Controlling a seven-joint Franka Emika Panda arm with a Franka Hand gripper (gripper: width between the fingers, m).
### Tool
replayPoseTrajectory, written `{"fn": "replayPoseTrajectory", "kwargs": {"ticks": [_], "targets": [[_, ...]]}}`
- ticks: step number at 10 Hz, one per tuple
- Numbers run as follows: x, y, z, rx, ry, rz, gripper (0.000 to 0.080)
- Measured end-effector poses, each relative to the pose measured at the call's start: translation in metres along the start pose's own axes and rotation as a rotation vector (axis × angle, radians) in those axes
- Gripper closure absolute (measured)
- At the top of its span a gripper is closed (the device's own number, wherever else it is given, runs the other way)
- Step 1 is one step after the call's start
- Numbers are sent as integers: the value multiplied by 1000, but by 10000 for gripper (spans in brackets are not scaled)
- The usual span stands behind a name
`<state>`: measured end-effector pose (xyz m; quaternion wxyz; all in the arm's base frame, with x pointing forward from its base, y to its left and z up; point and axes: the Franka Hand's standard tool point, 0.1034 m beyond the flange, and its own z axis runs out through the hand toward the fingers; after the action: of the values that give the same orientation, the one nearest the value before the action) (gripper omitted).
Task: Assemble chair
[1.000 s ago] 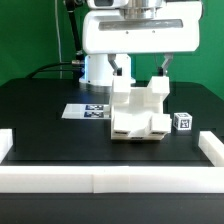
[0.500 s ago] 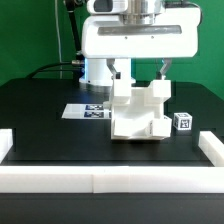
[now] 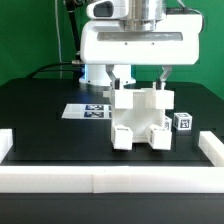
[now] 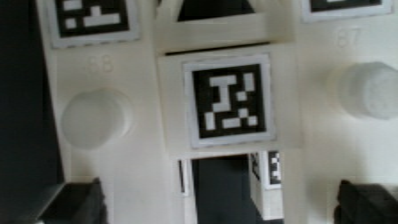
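1. Far left of the exterior view there's just the white border rail point(image 3: 6, 146) on the black surface point(image 3: 40, 95). The marker board point(image 3: 88, 110) lies flat left of centre.
2. The chair point(image 3: 140, 118) sits right of centre on the surface, just right of the marker board. It's tipped, with 4 leg ends facing the camera and a gap between them.
3. The hand point(image 3: 141, 82) hangs right over the chair's top with its jaws spread most of the way. In the wrist view 1 dark finger point(image 4: 71, 205) sits at each side of the white body, with a square tag point(image 4: 226, 100) between them. I can't tell if the pads actually touch the plastic.
4. Handling guess: it's hard, stiff plastic, probably light and a bit slick, so it won't squash but could slip or tip. I'd pinch it across 2 flat parallel faces near the top, keeping off the tags and the round knobs.
5. Right of the chair, close but apart, sits a small tagged block point(image 3: 182, 121), likely a loose part.
6. Versus half a second ago, the chair sat higher and looked slanted, with a more solid front. Now it's lower and squarer, with the legs visible. The arm housing has drifted slightly down. The jaws are just as wide, and the block and marker board haven't budged.
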<state>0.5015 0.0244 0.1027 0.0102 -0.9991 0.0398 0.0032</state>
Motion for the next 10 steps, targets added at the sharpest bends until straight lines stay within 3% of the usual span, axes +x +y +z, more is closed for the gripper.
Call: {"fn": "replayPoseTrajectory", "kwargs": {"ticks": [5, 8, 10], "targets": [[29, 1, 4, -19, 34, -13, 150], [35, 2, 2, -19, 31, -23, 150], [36, 1, -8, -10, 14, -22, 150]]}}
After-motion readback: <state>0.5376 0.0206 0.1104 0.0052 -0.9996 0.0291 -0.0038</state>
